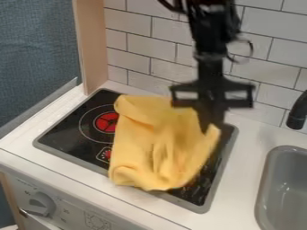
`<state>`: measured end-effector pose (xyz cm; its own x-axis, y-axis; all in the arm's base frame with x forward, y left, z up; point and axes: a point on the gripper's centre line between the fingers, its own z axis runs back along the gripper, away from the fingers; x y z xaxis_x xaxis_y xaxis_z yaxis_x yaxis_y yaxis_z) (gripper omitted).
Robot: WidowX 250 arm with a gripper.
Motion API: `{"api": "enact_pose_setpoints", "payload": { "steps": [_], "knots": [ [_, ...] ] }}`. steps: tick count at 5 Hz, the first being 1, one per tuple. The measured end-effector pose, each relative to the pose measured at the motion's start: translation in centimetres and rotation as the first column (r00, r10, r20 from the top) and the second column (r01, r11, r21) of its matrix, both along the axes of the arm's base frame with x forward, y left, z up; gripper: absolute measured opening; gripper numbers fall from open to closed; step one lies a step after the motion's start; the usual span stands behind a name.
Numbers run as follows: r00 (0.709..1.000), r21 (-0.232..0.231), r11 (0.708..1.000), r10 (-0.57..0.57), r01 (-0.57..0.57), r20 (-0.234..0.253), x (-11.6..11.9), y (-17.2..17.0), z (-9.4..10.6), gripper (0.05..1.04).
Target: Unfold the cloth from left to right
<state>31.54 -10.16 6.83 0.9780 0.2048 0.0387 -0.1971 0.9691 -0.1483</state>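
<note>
Hanging over the cooktop's [63, 130] right part, gripper [211, 125] meets bunched yellow cloth [146, 143] lying across it; grip state indeterminable.

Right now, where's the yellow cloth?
In the camera view, the yellow cloth lies bunched over the middle of the black stovetop, left of the sink and just below the gripper.

The white counter [240, 175] holds a sink [271, 179] and a cooktop [67, 130] bearing a yellow cloth [141, 146].
</note>
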Motion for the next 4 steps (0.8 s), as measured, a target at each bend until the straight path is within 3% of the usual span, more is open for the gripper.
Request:
{"api": "enact_pose_setpoints", "payload": {
  "steps": [1,2,3,4],
  "knots": [
    [0.997,0.046,0.998,-0.043,0.046,-0.057,0.3,-1.3,-3.2,0.049],
    [0.995,0.063,0.995,-0.068,0.073,-0.073,0.8,-2.0,-4.8,0.049],
    [0.994,0.048,0.995,-0.08,0.084,-0.077,0.7,-2.3,-4.9,0.073],
    [0.994,0.034,0.996,-0.083,0.085,-0.071,0.8,-2.4,-4.9,0.225]
  ]
}}
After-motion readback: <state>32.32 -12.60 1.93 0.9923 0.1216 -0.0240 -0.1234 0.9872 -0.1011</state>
